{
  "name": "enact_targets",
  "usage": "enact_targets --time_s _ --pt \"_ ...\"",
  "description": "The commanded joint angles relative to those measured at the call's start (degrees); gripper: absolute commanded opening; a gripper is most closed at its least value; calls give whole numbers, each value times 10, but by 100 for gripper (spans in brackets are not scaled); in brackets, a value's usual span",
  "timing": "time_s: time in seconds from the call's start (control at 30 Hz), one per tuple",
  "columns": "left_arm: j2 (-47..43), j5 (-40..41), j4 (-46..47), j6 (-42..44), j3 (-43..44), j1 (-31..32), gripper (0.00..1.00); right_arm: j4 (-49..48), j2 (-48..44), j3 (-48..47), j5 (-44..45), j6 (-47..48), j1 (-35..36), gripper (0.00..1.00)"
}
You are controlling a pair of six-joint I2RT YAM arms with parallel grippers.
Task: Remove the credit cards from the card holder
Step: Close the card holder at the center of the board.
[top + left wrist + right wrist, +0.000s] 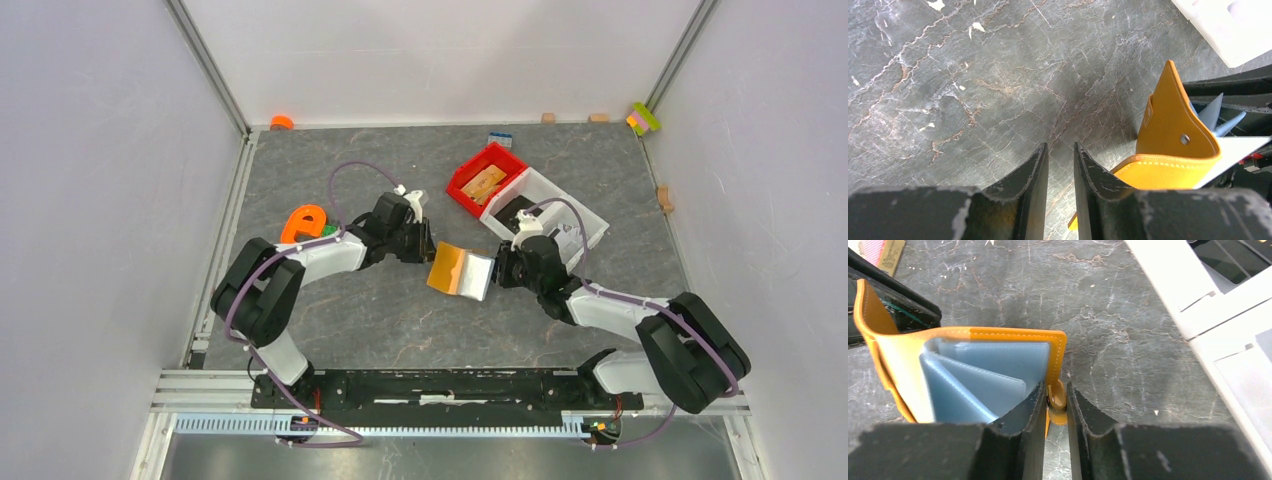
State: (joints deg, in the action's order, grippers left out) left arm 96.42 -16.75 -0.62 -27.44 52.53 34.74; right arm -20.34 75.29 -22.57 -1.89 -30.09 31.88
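Observation:
The card holder is an orange-tan wallet held open and tilted between my two grippers at mid-table. In the right wrist view its pale blue-grey slots fan open and no card shows in them. My right gripper is closing on the wallet's orange snap tab. My left gripper stands narrowly open with nothing between its tips; the wallet lies against the outside of its right finger. A pinkish-red card lies on the table beyond the wallet. Dark flat pieces lie in the white tray.
A red bin with tan blocks and a white tray stand behind the right gripper. An orange ring-shaped object lies beside the left arm. Small blocks and coloured bricks line the back wall.

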Motion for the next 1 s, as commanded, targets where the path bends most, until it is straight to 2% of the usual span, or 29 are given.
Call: enact_targets --time_s 0.0,0.23,0.57,0.97 --pt "-27 -29 38 -33 -16 -13 32 17 -27 -25 49 15 3 23" --pt "-49 -86 111 -61 -52 -26 37 39 -39 -29 81 16 3 19" --pt "5 -181 164 -87 -40 -17 35 13 -20 -27 29 -4 3 16" --pt "16 -188 179 -103 -34 10 37 -56 -79 10 -53 -28 3 11"
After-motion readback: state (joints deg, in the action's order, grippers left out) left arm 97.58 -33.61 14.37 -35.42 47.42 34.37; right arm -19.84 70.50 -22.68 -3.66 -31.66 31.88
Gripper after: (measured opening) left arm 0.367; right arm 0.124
